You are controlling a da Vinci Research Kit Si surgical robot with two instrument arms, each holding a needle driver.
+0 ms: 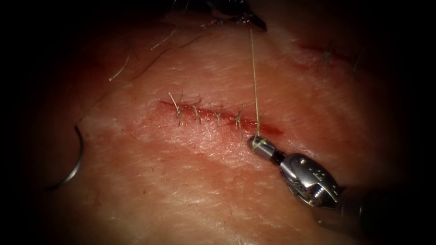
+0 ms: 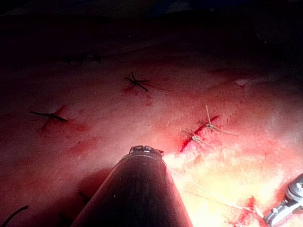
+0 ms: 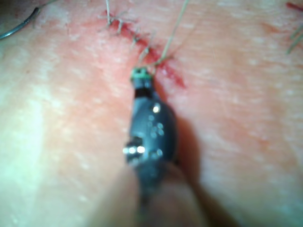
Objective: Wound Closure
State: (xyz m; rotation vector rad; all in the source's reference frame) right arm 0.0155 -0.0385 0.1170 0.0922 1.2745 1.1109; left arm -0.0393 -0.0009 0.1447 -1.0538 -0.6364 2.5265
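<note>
The cut [image 1: 268, 128] runs across the tissue [image 1: 190, 181], with several knotted stitches [image 1: 196, 111] along its left and middle part. My right tool [image 1: 255, 143] comes in from the lower right, its jaws shut on the thread [image 1: 254, 81] just below the cut's right end, with thread wound round the tip [image 3: 138, 73]. From there the thread rises straight and taut to my left tool [image 1: 254, 25] at the dark far edge, which holds its other end. The curved needle [image 1: 78, 156] lies loose on the tissue far to the left of the cut, held by neither tool.
Loose thread ends [image 1: 120, 68] lie on the tissue at the upper left. An older stitched cut [image 1: 324, 54] sits at the upper right. In the left wrist view, dark old stitches [image 2: 137, 82] mark the tissue beyond the left tool's shaft [image 2: 142, 189].
</note>
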